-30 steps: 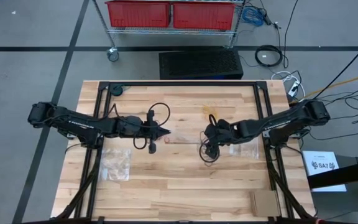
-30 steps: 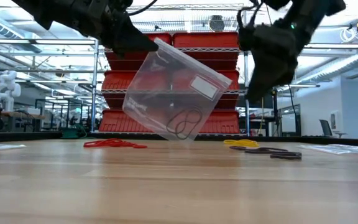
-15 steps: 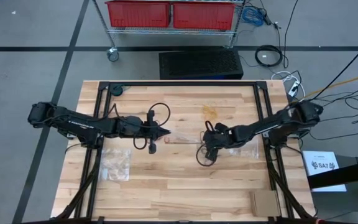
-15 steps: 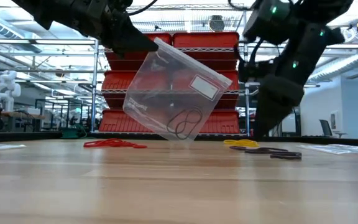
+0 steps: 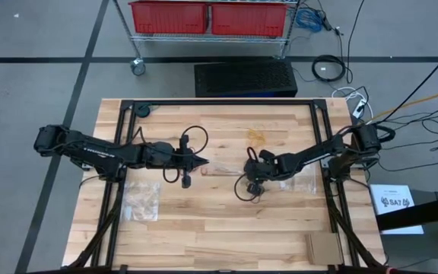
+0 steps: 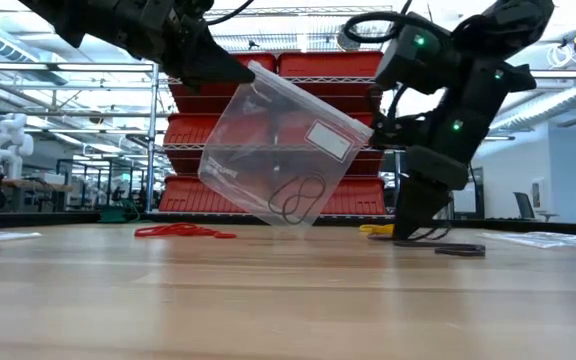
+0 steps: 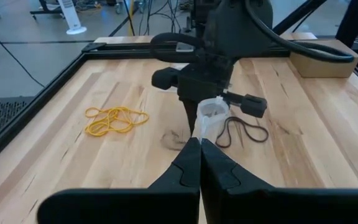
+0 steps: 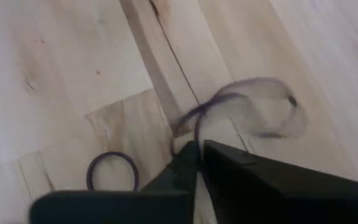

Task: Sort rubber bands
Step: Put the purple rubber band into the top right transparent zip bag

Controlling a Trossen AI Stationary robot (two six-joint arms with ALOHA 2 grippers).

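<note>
A clear bag (image 6: 278, 150) with black bands inside is being held aloft by the pinching left gripper (image 5: 204, 161), while a black band (image 8: 247, 109) is being nipped off the table (image 5: 226, 221) by the right gripper (image 6: 413, 232), red bands (image 6: 183, 231) and yellow bands (image 7: 114, 119) still unsorted.

Clear plastic bag (image 6: 280, 150), red bins (image 5: 208, 17)
</note>
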